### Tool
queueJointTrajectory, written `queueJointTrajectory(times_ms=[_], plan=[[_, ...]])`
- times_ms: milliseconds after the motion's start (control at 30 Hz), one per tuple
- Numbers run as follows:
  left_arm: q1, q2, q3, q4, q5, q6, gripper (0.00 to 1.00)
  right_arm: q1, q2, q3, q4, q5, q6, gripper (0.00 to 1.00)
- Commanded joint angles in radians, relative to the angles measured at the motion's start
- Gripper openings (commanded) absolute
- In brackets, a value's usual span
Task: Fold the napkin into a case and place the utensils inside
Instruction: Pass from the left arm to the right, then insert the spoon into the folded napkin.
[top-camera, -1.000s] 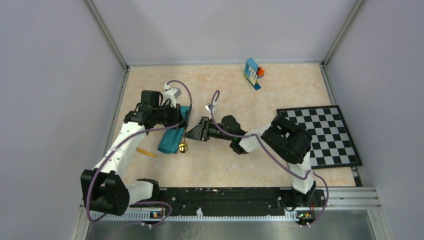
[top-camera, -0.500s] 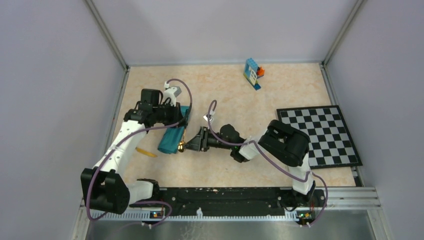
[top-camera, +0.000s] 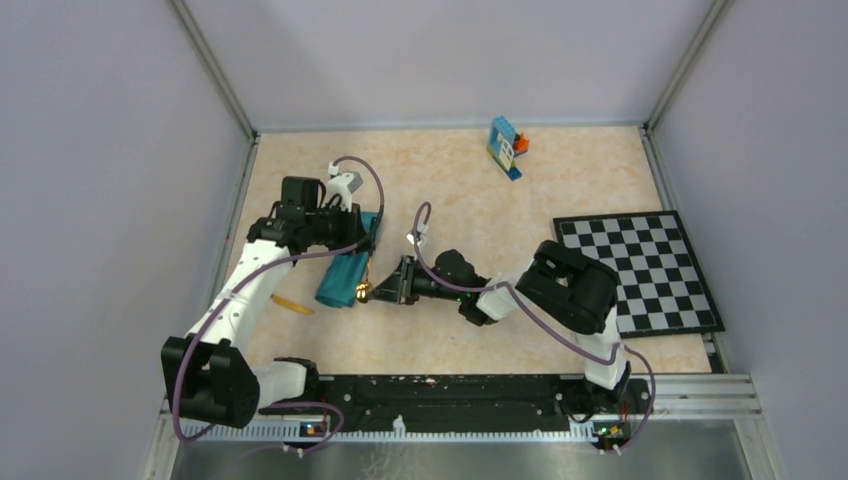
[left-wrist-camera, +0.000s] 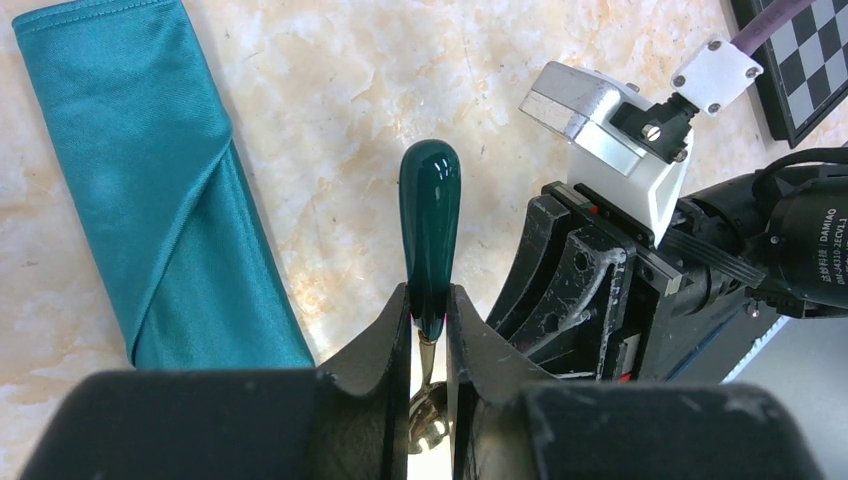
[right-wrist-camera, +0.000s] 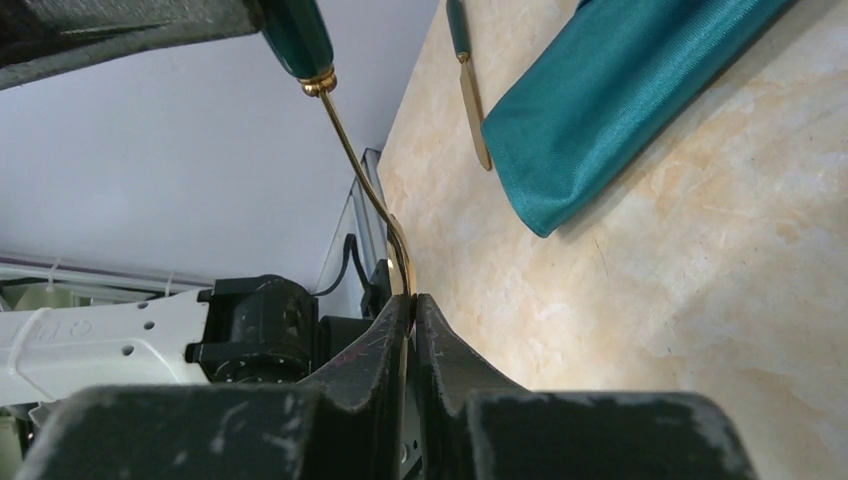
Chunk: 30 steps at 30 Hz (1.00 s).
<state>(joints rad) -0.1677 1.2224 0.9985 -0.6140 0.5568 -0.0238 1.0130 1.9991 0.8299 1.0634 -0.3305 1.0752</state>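
Note:
The napkin is folded into a narrow teal case (top-camera: 343, 272) (left-wrist-camera: 150, 180) (right-wrist-camera: 620, 100) lying flat on the table. A spoon with a dark green handle (left-wrist-camera: 430, 215) and a thin golden neck (right-wrist-camera: 365, 180) is held in the air just right of the case. My left gripper (left-wrist-camera: 430, 305) (top-camera: 358, 240) is shut on the green handle. My right gripper (right-wrist-camera: 410, 300) (top-camera: 376, 290) is shut on the spoon's golden end (top-camera: 363, 292). A second utensil (right-wrist-camera: 470, 90) (top-camera: 290, 303), golden with a green handle, lies on the table on the case's left side.
A black-and-white checkerboard mat (top-camera: 650, 270) lies at the right. Blue-orange toy blocks (top-camera: 507, 146) stand near the back wall. The left wall rail (top-camera: 232, 250) runs close behind the left arm. The two grippers sit almost nose to nose.
My right gripper has moved down and toward the front to the spoon's golden end and closed on it. The left gripper and case have not moved.

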Motion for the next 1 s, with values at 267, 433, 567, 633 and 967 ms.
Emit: queueJointTrajectory(times_ms=[267,433,567,633,967], plan=[[0.017,-0.055,0.038,-0.02,-0.214,-0.199,0.76,0.012,0.016,0.101,-0.027,0.029,0.185,0.0],[0.286,-0.094,-0.043,-0.076,-0.216,-0.411,0.82,0.02,0.03,0.166,-0.124,-0.047,0.332,0.0],[0.518,-0.098,-0.25,0.008,-0.001,-0.517,0.5,0.042,0.027,0.168,-0.213,-0.077,0.436,0.0],[0.574,-0.078,-0.332,0.047,0.088,-0.551,0.33,0.056,0.038,0.181,-0.232,-0.101,0.463,0.0],[0.581,-0.062,-0.409,0.102,-0.009,-0.548,0.2,0.095,0.149,0.256,-0.305,-0.181,0.582,0.0]])
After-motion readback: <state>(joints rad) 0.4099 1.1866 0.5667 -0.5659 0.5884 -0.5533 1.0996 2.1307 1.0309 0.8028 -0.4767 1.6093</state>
